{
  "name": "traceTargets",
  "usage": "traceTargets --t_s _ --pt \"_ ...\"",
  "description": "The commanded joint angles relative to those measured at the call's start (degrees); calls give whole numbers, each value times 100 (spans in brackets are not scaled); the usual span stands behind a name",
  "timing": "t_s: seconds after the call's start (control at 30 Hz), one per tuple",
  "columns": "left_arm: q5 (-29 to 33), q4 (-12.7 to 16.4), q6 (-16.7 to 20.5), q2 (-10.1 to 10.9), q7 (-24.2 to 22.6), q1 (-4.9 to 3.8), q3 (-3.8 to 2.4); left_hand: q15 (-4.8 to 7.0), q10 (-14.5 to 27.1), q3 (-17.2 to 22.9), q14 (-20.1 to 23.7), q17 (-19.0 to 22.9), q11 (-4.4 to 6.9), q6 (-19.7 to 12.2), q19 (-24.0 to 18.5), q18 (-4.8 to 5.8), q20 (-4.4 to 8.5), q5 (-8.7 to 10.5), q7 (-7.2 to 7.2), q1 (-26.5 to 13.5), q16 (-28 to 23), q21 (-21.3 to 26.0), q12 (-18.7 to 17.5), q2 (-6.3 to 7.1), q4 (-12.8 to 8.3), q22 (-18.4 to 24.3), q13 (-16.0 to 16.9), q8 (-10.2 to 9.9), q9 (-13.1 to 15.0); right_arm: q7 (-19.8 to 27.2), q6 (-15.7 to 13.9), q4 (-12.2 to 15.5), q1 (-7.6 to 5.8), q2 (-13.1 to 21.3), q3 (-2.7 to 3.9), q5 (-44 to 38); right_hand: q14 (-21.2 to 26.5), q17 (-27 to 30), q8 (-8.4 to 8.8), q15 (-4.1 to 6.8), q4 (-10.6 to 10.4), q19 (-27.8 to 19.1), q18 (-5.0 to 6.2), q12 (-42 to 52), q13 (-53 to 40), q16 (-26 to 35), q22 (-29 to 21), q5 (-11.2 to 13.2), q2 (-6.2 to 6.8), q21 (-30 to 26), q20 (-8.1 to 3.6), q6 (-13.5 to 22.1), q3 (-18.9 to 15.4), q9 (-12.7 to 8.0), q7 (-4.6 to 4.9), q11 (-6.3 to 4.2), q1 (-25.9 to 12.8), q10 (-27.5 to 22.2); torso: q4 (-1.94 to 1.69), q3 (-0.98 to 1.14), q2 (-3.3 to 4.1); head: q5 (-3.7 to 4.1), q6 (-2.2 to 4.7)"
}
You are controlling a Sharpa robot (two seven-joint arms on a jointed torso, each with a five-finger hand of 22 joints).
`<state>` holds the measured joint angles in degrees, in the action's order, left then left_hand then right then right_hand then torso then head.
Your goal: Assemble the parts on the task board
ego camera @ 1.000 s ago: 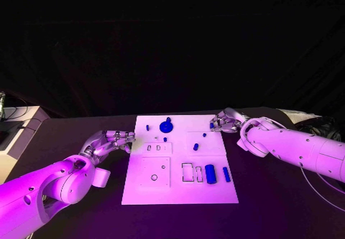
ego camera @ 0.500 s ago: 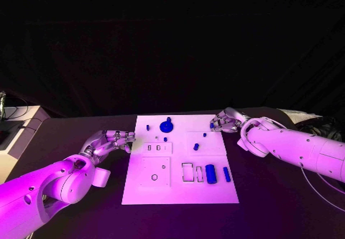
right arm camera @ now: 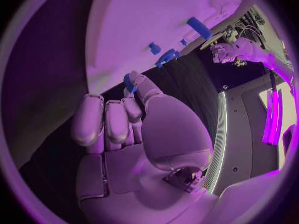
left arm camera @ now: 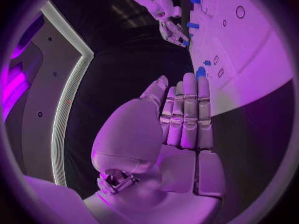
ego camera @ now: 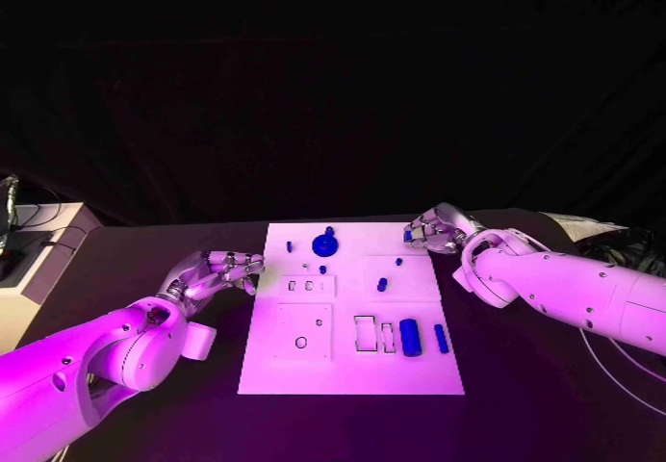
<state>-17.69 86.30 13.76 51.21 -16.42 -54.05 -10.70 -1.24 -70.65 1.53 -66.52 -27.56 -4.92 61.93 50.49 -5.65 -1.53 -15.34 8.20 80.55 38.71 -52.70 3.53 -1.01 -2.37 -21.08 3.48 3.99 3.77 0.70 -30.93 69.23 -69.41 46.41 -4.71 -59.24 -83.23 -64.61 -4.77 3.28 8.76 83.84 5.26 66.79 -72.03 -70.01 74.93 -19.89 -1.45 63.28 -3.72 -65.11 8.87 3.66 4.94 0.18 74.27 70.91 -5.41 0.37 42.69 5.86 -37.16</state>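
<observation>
While my right hand (ego camera: 434,234) hangs at the far right corner of the task board (ego camera: 350,371), its fingers are curled in and pinch a small blue part (right arm camera: 129,82) at the tips; the right wrist view shows it plainly. My left hand (ego camera: 216,272) rests just off the board's left edge, about level with its middle, fingers straight and pressed side by side, holding nothing.

I judge the parts to be light, rigid plastic: stiff enough to pinch firmly, but small and probably slick, so a fingertip grip across the narrow sides looks best to me.

On the board I count seven other blue pieces. A round knobbed part (ego camera: 325,243) sits near the far edge, with a tiny peg (ego camera: 289,246) just left of it and another just nearer. Two small pegs (ego camera: 382,284) lie right of the board's middle. A thick bar (ego camera: 410,337) and a thinner bar (ego camera: 440,337) lie side by side toward the near right corner. Left of the thick bar are two empty rectangular slots, and two smaller slots sit left of the board's middle.
</observation>
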Motion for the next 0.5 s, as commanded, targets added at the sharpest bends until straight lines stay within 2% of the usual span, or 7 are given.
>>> traceTargets --t_s 0.03,0.27,0.4,0.5 --pt "-14 20 -2 -1 -46 1 -5 3 45 22 26 6 2 -6 -40 -23 -9 -8 0 -61 20 -22 10 11 -4 7 6 -21 -3 -430 -346 256 -63 9 8 40 -10 -3 10 26 -7 288 -34 7 -8 1 851 -6 -38 -12 -58 -119 -6 10 84 23 -12 33 18 -22 -4 -3 -5" --pt "-14 38 6 3 -45 0 -5 3 45 22 26 6 2 -6 -40 -23 -9 -8 0 -61 20 -22 10 11 -4 7 6 -21 -3 -986 -437 863 -145 -111 3 -227 -12 -5 16 23 -6 296 -32 5 -22 -1 854 -5 -16 -5 -54 -122 -21 10 89 25 -29 42 38 -66 -32 -66 -26" --pt "-14 43 11 4 -38 0 -5 3 45 22 26 6 2 -6 -40 -23 -9 -8 0 -61 20 -22 10 11 -4 7 6 -21 -3 -1307 -471 1077 -135 -273 -30 -461 -10 10 22 21 -14 293 -26 -8 -24 11 847 -24 -4 -36 -51 -117 -30 9 91 26 -48 39 45 -80 -34 -113 -36" --pt "-14 51 8 -3 -32 0 -5 2 46 23 28 10 1 -8 -44 -24 -12 -8 -1 -73 22 -25 11 14 0 11 6 -21 -3 -1587 -511 1242 -94 -427 -62 -648 -9 32 24 23 -8 294 -21 -21 -26 28 842 -36 -5 -61 -51 -119 -18 10 90 24 -44 38 31 -85 -33 -137 -32"
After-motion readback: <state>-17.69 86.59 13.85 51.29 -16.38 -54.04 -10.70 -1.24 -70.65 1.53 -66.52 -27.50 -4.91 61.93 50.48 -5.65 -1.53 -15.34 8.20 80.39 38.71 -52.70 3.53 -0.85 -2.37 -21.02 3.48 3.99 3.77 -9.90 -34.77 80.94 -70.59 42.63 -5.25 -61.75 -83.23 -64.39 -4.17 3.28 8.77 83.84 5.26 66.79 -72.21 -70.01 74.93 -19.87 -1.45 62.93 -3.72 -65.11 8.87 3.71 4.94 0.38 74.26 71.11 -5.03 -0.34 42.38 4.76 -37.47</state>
